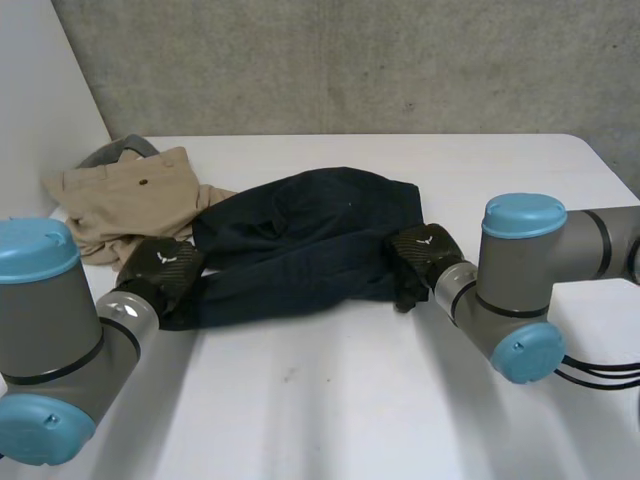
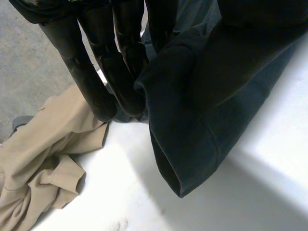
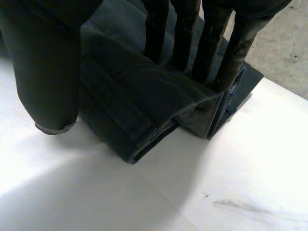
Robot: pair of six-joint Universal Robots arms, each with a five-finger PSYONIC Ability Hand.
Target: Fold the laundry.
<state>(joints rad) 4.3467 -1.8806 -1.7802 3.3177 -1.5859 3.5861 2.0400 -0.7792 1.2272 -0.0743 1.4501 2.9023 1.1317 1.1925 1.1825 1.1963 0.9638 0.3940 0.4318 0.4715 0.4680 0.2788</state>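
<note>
A dark navy garment lies crumpled across the middle of the white table. My left hand is at its left end. In the left wrist view the hand pinches an edge of the navy cloth, which hangs raised above the table. My right hand is at the garment's right end. In the right wrist view its straight fingers reach down behind a folded edge of the cloth. The thumb stands apart, off the cloth.
A tan garment lies bunched at the back left, touching the navy one, and appears beside my left hand's fingers. A grey item pokes out behind it. A wall runs along the table's far side.
</note>
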